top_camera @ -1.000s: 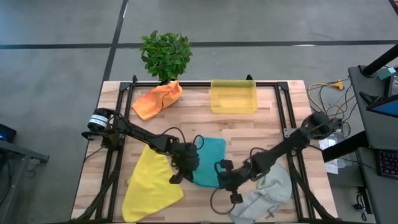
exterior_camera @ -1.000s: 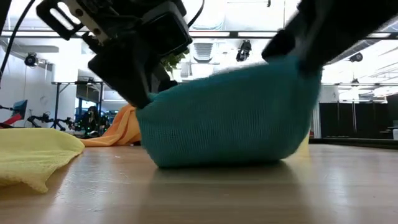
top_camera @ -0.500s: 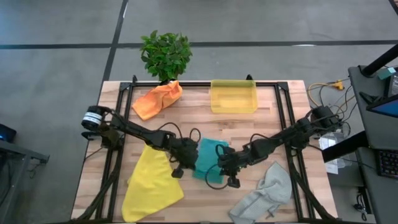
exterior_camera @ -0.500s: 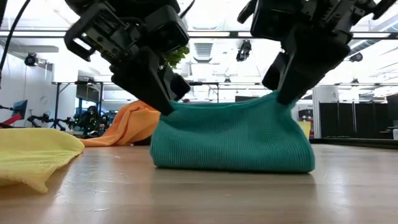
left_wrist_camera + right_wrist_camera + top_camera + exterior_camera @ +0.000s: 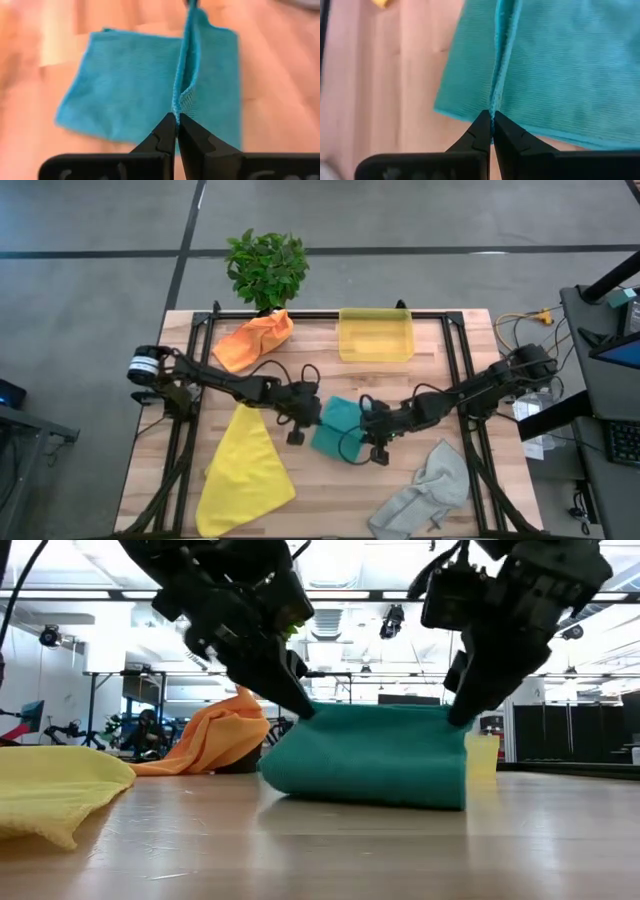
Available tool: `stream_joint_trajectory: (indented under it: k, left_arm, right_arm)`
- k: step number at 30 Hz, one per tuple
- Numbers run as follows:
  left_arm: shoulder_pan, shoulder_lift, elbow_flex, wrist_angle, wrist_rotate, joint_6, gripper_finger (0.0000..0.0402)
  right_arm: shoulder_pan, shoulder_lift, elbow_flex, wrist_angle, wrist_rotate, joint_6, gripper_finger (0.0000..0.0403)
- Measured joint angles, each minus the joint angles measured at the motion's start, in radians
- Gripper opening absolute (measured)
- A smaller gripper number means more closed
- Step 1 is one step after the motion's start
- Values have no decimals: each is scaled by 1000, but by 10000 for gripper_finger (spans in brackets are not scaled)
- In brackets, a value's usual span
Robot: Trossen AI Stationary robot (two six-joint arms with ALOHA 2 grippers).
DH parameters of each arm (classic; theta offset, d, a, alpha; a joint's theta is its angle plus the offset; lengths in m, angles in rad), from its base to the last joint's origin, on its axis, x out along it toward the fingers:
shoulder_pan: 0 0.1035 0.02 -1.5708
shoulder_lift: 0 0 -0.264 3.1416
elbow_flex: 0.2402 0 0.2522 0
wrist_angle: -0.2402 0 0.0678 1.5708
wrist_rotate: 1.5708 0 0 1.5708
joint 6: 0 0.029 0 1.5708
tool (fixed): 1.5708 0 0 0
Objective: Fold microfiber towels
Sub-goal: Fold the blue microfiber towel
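The teal towel (image 5: 338,427) lies at the table's middle, its lower part flat on the wood and one edge raised. My left gripper (image 5: 308,418) is shut on that edge's left end and my right gripper (image 5: 371,428) on its right end. The low view shows the raised edge (image 5: 380,708) running level between the two grippers. The yellow towel (image 5: 245,475) lies spread at the near left. The orange towel (image 5: 255,340) sits crumpled at the far left. The grey towel (image 5: 425,495) lies bunched at the near right. My left gripper pinches the left end of the teal towel's raised edge (image 5: 181,102) between its fingertips, slanting down from the table's left. The cloth stands up from the layer lying on the table; one layer or several, I cannot tell. My right gripper pinches the right end of the same raised edge (image 5: 493,102) between its fingertips, slanting down from the table's right. The edge runs straight to the other gripper, and the towel's remaining part (image 5: 560,65) lies flat on the table below.
A translucent yellow bin (image 5: 375,335) stands at the far middle, with a potted plant (image 5: 267,268) behind the far left edge. Black rails (image 5: 455,360) run along the table's sides. Bare wood lies between the teal towel and the bin.
Both grippers, still shut on the teal towel's raised edge, have gone toward the table's far edge, the right one sinking a little. The held edge has been carried over the part on the table, so the bulging cloth now stands lower and folds over.
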Motion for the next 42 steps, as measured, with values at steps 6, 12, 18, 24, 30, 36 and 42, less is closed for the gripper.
stream_joint_trajectory:
  k: [6, 12, 18, 24, 30, 36, 42]
  left_arm:
    - [17, 0, 0, 21, -98, 42, 0]
    - [38, 10, 2, 75, -154, 43, 0]
    - [57, 43, 8, 122, -187, 43, 0]
    - [65, 85, 26, 125, -189, 43, 0]
    - [67, 117, 37, 133, -202, 44, 0]
    - [73, 117, 31, 157, -254, 71, 0]
    - [85, 117, 31, 185, -256, 77, 0]
  right_arm:
    - [-49, -20, -35, -20, 4, 1, 9]
    - [-87, -19, -55, -22, 14, 1, 8]
    - [-107, -28, -67, -30, 27, 1, 8]
    - [-108, -28, -67, -52, 33, 5, 8]
    - [-114, -28, -67, -85, 80, 24, 8]
    - [-145, -28, -67, -91, 84, 24, 8]
    - [-182, -28, -67, -131, 89, 22, 9]
